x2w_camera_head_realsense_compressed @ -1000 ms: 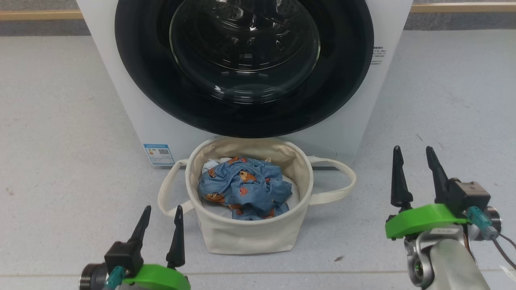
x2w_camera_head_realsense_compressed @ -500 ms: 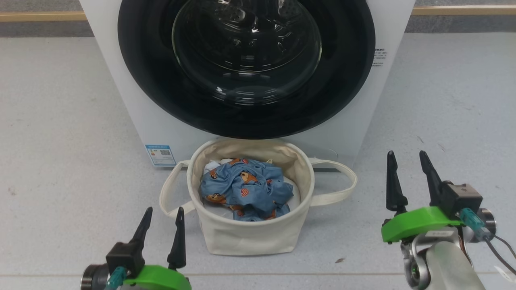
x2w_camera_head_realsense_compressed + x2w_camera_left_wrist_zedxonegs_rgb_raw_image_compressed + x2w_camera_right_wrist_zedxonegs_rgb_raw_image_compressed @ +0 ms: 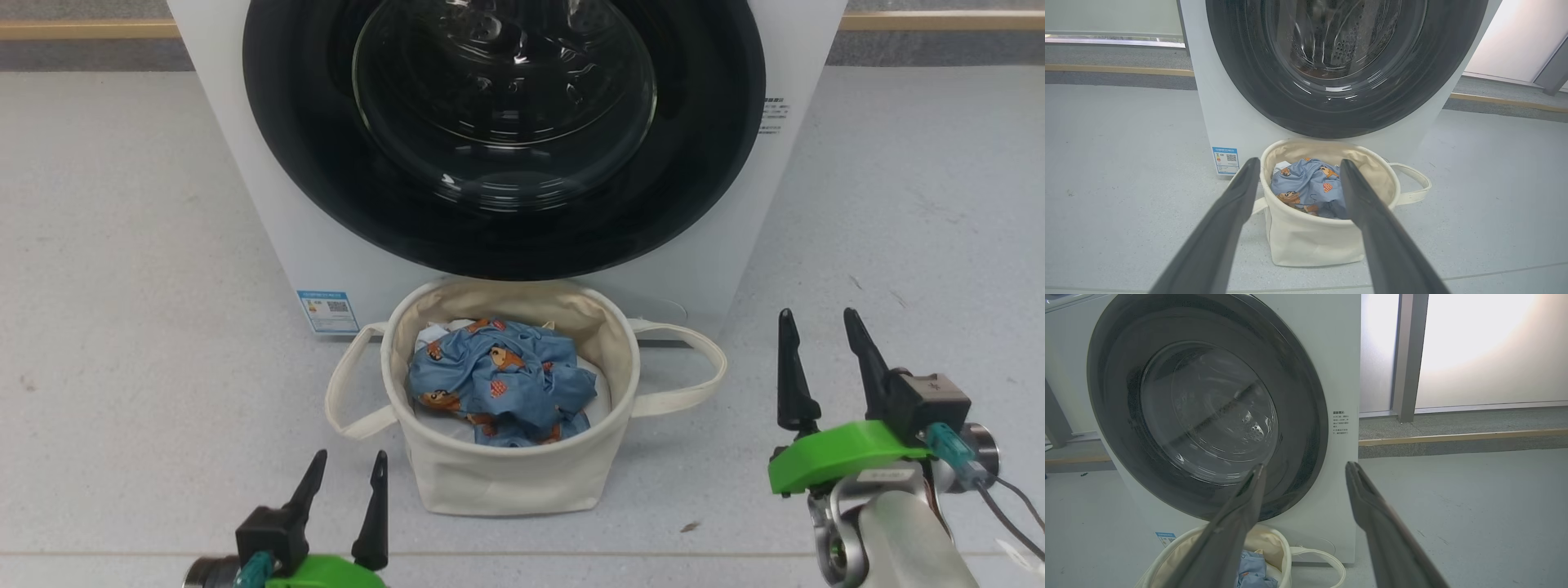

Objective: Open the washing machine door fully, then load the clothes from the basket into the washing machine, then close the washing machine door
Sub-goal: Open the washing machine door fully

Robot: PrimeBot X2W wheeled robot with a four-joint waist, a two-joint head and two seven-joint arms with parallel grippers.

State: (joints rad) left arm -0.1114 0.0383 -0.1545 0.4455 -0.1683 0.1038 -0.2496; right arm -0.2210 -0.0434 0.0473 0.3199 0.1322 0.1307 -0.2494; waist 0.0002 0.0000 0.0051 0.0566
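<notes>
White washing machine, glossy black door, blue sticker at its seven o'clock. Cream basket; blue clothes printed with brown bears. Grey floor.

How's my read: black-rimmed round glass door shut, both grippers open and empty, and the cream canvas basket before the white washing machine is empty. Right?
Not quite: the cream canvas basket isn't empty; blue bear-print clothes lie in it, as the head view shows. The rest stands: black-rimmed glass door shut, left gripper and right gripper open and empty.
</notes>
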